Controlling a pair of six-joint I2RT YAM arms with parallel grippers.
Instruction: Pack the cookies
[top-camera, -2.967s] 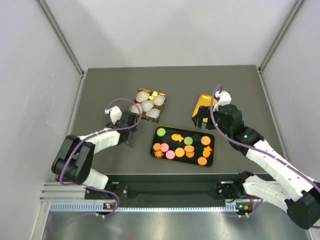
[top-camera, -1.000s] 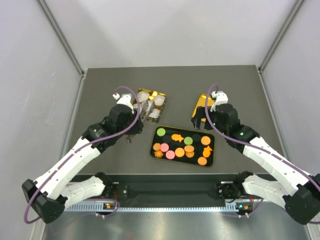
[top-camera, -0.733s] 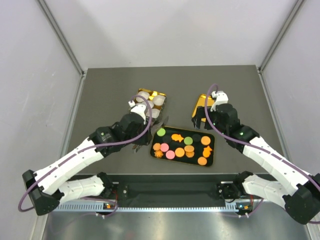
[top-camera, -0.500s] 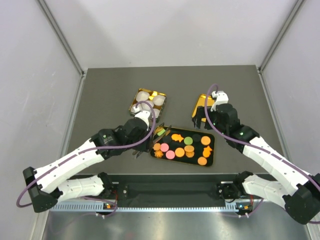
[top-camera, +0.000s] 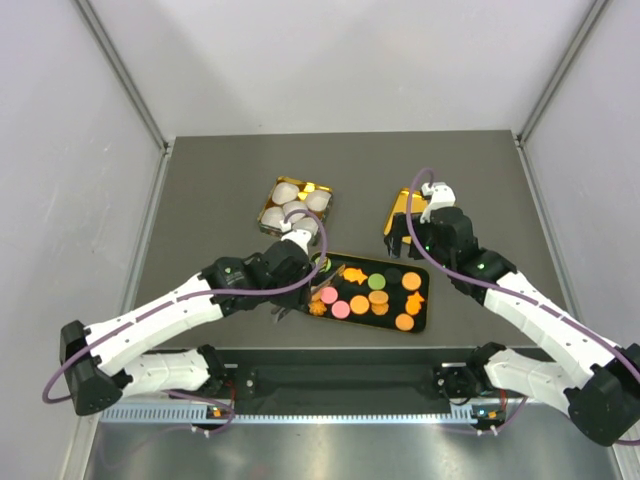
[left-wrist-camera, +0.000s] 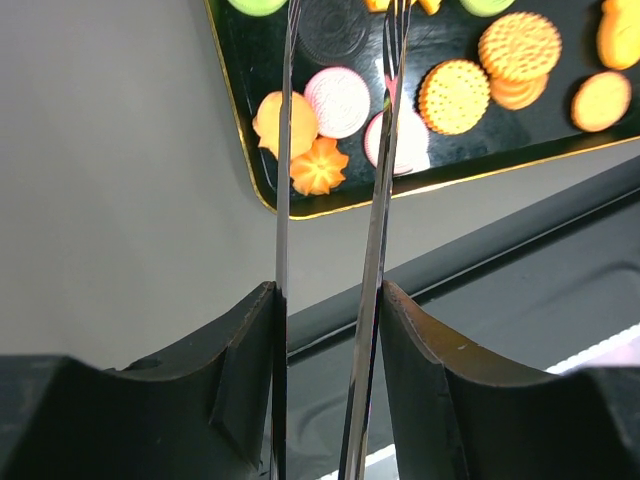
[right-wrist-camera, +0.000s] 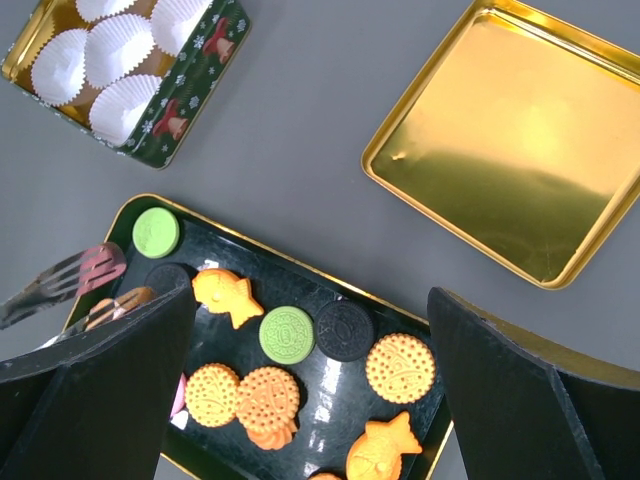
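Note:
Several cookies, such as an orange round one (top-camera: 411, 281), a green one (right-wrist-camera: 287, 333) and a pink one (left-wrist-camera: 338, 100), lie on a black gold-rimmed tray (top-camera: 427, 300). My left gripper (top-camera: 303, 272) (left-wrist-camera: 327, 290) holds metal tongs (left-wrist-camera: 380, 200) (right-wrist-camera: 60, 285). Their two blades stand apart over the tray's left end, above the pink and orange cookies, with nothing seen between them. My right gripper (top-camera: 401, 245) (right-wrist-camera: 310, 295) hangs wide open just behind the tray's right side, holding nothing.
A green tin (top-camera: 295, 205) (right-wrist-camera: 130, 70) holding white paper cups stands behind the tray on the left. A gold lid (top-camera: 405, 210) (right-wrist-camera: 520, 150) lies upside down at the back right, partly under the right arm. The table's near edge rail (left-wrist-camera: 520, 260) runs just below the tray.
My left arm has swung from beside the tin to the tray's left end, carrying the tongs. The right arm has barely moved. The cookies lie as before.

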